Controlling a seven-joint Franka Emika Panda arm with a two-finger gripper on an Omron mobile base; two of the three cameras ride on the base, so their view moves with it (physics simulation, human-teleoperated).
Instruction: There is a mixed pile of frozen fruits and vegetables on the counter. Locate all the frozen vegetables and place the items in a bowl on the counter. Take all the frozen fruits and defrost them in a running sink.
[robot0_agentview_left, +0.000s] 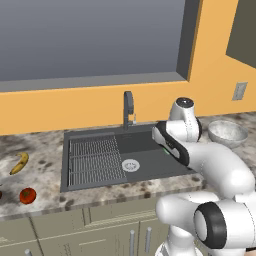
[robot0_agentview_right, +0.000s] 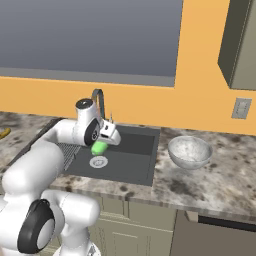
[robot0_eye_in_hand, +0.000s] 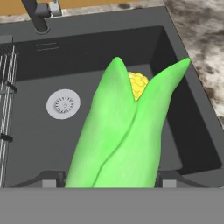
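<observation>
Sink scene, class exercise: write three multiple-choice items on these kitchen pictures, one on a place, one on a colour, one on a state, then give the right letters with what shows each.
1. Where is the bowl?
A. In the sink
B. On the counter right of the sink
C. On the drain rack

2. What colour is the husk of the corn cob?
A. Green
B. Red
C. Brown

3. What is the gripper doing?
A. Standing open with nothing in it
B. Pressing the faucet
C. Holding the corn cob over the sink

Answers:
1 B: the right base view shows it on the counter, beside the basin.
2 A: the hand view shows green leaves round yellow kernels.
3 C: the cob sits between the fingertips, above the basin floor.
</observation>
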